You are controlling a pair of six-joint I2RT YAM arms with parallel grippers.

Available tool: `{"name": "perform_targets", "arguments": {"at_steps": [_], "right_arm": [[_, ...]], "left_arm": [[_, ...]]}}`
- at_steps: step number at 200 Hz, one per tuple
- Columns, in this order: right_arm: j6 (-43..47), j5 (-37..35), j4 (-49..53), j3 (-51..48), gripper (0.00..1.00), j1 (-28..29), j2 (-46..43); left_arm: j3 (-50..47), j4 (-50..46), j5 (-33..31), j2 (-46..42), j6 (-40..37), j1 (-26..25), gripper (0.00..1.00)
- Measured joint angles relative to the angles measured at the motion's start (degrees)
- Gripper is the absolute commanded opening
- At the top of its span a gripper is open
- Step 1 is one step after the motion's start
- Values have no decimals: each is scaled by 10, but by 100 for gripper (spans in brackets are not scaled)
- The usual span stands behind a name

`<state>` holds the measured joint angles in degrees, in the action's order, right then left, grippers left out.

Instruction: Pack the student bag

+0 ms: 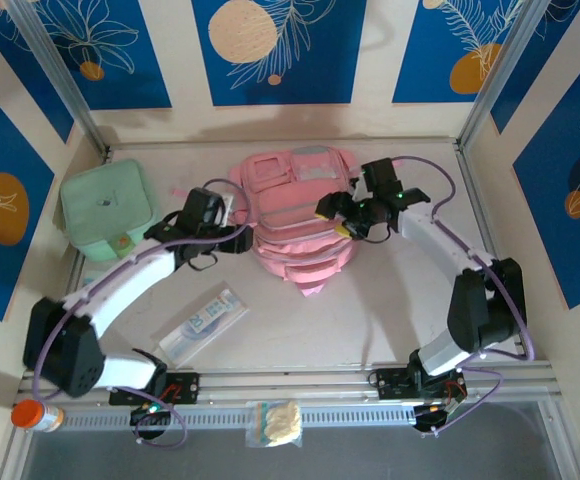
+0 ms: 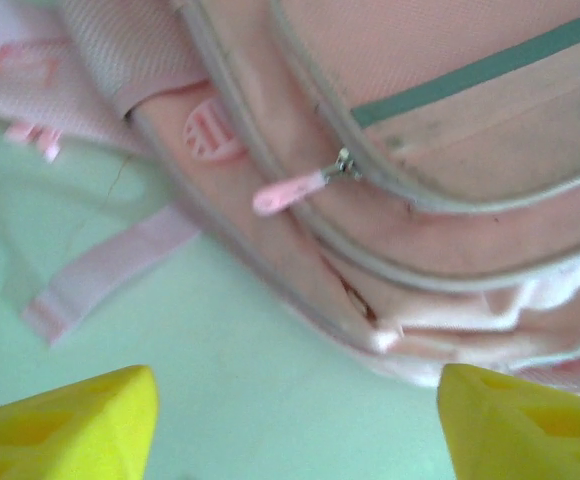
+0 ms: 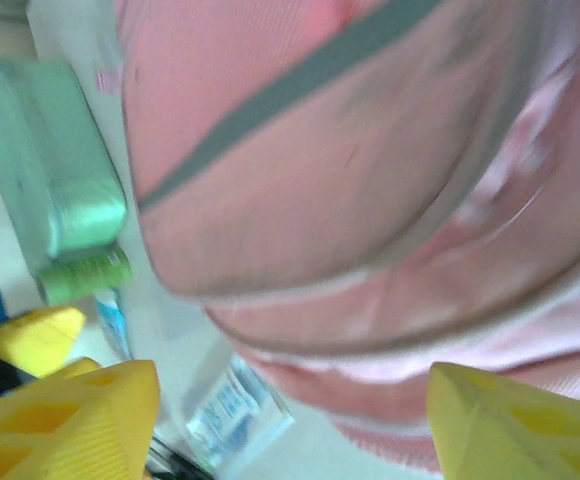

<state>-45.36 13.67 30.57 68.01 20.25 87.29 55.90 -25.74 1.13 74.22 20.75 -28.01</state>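
The student bag point(image 1: 295, 215) lies flat on the table point(image 1: 390, 310), a little back of centre, its pale front pocket panels facing up and its lower folds bunched toward the arms. From the left wrist camera I can see a pink zip pull point(image 2: 290, 190) hanging off a grey zip line, a dark green stripe point(image 2: 470, 75) across the panel above it, and a loose pink strap point(image 2: 100, 280) trailing on the table beside the bag.

The left gripper point(image 1: 238, 228) sits just at the bag's left edge. Its yellow fingers point(image 2: 70, 425) stand wide apart with nothing between them. The right gripper point(image 1: 345, 218) is at the bag's right edge, and its fingers point(image 3: 510, 420) are spread too, gripping nothing.

Left of the bag, near the side wall, sits a mint-green lidded case point(image 1: 105, 210). A clear packet point(image 1: 202, 322) lies on the table nearer the arm bases, in front of the bag. An orange-capped bottle point(image 1: 35, 414) rests at the near left corner, and a small clear pouch point(image 1: 275, 422) lies on the front rail.
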Motion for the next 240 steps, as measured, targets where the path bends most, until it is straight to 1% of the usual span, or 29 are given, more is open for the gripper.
{"name": "perform_targets", "arguments": {"at_steps": [17, 36, 57, 78, 88, 115, 132, 150, 194, 219, 240], "right_arm": [[15, -19, 10, -21, 78, 58, -23], [26, -33, 17, -29, 78, 125, -23], [38, -41, 13, -30, 78, 197, -2], [53, -54, 8, -29, 78, 249, 31], [57, -63, 7, -28, 78, 267, 49], [54, -73, 3, -29, 77, 278, 73], [48, -74, -14, -33, 77, 276, 73], [42, -73, -22, -35, 77, 273, 73], [25, -66, -42, -52, 77, 283, 75], [13, -62, -55, -58, 77, 292, 80], [-6, -61, -61, -68, 77, 291, 82]], "left_arm": [[-47, -34, -2, -72, 47, 0, 82], [-97, -72, -2, -147, 100, 2, 85], [-132, -121, -14, -206, 152, 10, 87], [-173, -157, -44, -264, 211, 13, 94], [-194, -175, -63, -287, 248, 13, 99], [-261, -229, -113, -345, 353, 16, 99], [-284, -258, -138, -365, 393, 18, 99], [-294, -275, -156, -367, 424, 21, 100], [-336, -264, -140, -346, 476, 22, 99], [-359, -229, -112, -339, 485, 22, 100], [-360, -219, -108, -327, 495, 15, 100]]}}
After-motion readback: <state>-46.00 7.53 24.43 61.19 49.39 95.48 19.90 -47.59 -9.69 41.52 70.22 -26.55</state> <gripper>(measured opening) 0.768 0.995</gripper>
